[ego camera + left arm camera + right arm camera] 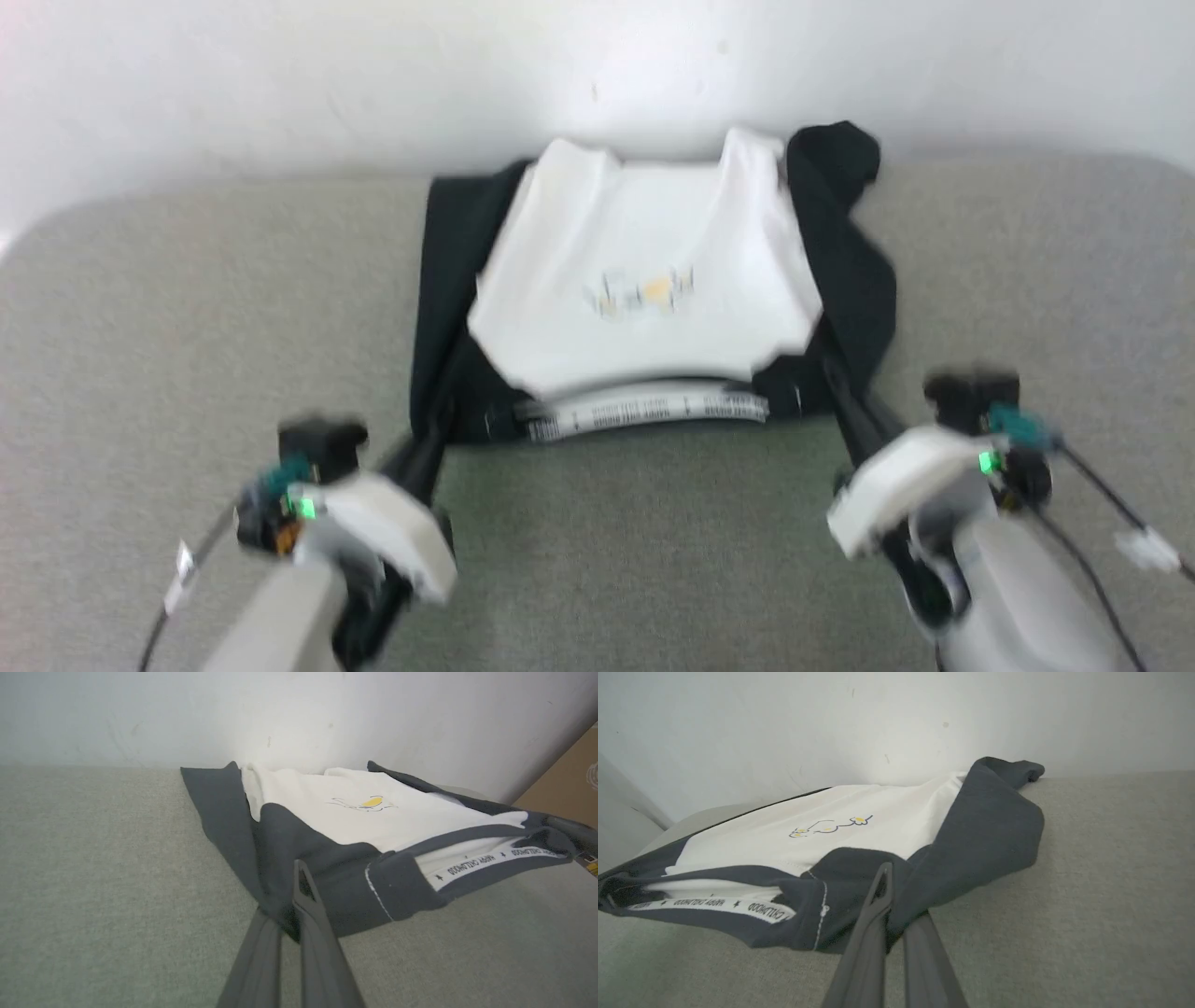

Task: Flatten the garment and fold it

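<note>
Against the desk's (140, 327) far edge, midway along it, I see the shirt (644, 271) lying print up. My left tool (425, 448) is clenched on its near left corner, my right tool (845, 411) on its near right corner.

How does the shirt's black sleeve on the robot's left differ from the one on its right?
The left sleeve lies fairly flat with a straight outer edge; the right sleeve is rumpled and wavy-edged. The right sleeve's end bunches up by the wall; the left sleeve's lies flat. Both are black, flank the white body, and are pinched at the near end by the shut left gripper and right gripper.
</note>
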`<state>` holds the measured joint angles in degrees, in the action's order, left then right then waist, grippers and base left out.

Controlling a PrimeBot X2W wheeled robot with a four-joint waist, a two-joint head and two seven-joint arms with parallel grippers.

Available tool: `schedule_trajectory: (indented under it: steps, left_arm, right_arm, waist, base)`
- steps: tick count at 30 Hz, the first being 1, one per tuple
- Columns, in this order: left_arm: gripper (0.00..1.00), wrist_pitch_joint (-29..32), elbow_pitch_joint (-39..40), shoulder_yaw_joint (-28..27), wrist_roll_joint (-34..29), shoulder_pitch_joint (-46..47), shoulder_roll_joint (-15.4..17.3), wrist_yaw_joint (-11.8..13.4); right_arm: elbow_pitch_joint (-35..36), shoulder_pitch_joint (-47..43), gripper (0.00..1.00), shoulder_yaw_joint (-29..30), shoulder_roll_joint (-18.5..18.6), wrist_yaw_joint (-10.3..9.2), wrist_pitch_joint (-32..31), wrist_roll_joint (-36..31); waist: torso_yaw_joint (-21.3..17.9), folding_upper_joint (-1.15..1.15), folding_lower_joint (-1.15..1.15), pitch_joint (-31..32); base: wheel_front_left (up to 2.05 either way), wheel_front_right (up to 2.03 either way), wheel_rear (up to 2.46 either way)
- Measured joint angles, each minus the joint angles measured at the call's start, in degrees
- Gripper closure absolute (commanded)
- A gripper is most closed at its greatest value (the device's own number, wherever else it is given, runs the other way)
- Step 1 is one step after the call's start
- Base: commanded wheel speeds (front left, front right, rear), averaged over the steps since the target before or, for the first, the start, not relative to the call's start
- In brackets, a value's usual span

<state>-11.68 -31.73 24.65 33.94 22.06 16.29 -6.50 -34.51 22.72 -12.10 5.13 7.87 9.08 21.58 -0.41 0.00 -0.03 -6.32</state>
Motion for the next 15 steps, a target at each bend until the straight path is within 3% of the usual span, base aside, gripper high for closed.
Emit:
schedule_trajectory:
  steps: [7,15]
  left_arm:
    - [1.0,4.93,8.95,1.53,1.86,-12.5,1.52,2.9]
    - [1.0,9.77,17.83,3.37,2.41,-22.29,3.91,6.06]
  right_arm:
    - [7.91,-12.38,1.0,1.78,0.7,0.0,-8.64,1.71]
    - [18.33,-21.18,1.0,-2.77,7.42,-0.02,-22.59,1.09]
  waist:
    - [0.63,0.0,0.01,6.32]
    - [1.47,0.0,0.01,10.89]
  base:
    - [0.0,0.0,0.0]
    - [0.0,0.0,0.0]
